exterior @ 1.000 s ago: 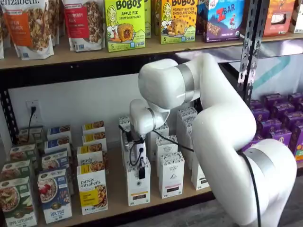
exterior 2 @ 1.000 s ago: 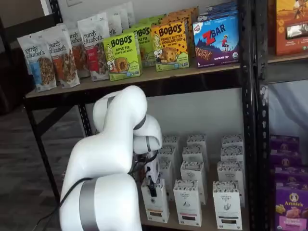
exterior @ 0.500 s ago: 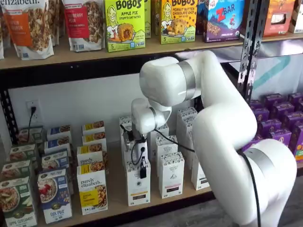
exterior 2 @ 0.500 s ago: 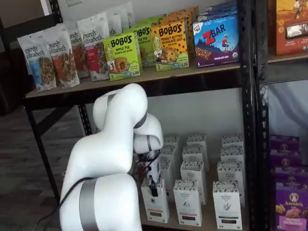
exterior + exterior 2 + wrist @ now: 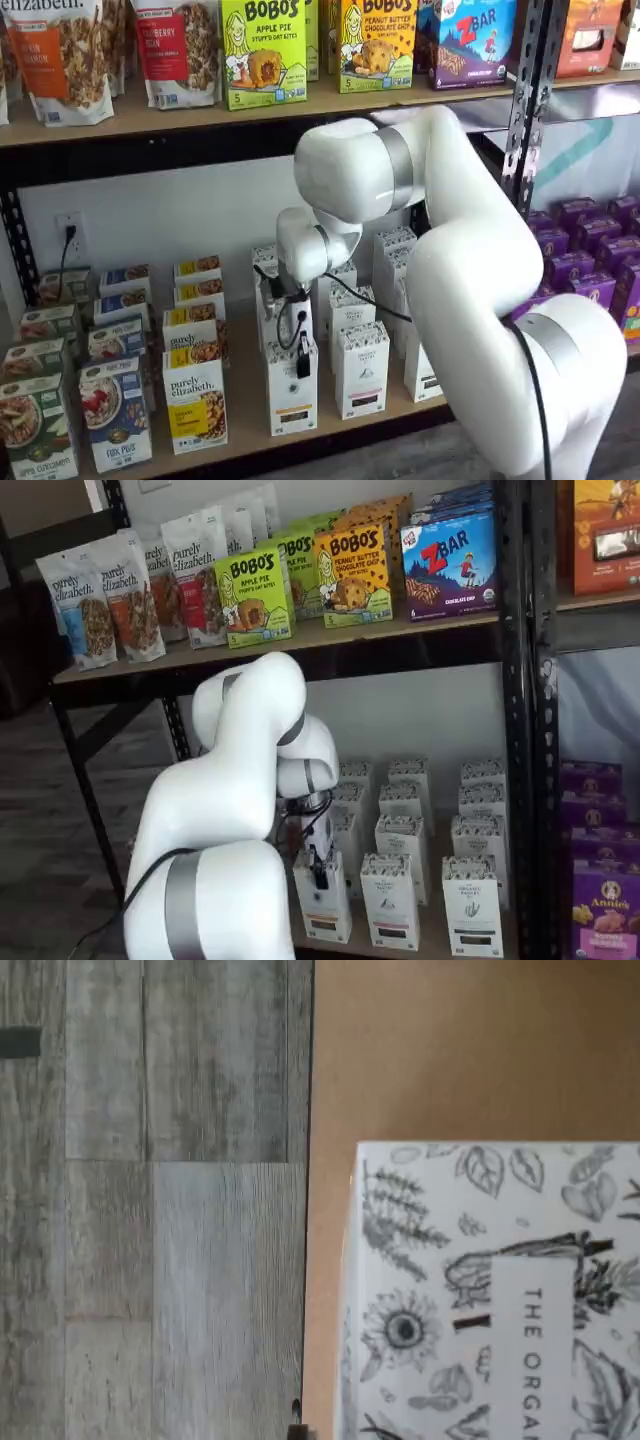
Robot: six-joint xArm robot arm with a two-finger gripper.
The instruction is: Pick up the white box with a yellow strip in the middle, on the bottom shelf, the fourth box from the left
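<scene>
The end effector sits at the top of the white box at the front of the bottom shelf; its grip state cannot be told. The grasping step seems in hand; next, a secure clamp, then lift.

Even, bright indoor light throughout; both shelf views slightly soft, wrist view mildly blurred up close.

White box: matt paperboard, black botanical line print on top. Bottom shelf: smooth pale tan wood-look board w/ thin dark front edge; black metal rail and perforated upright, dull painted finish. Floor: grey wood-grain planks, weathered look. Robot arm: smooth, slightly glossy white plastic shell w/ grey bands. Granola pouches up top: shiny film.
</scene>
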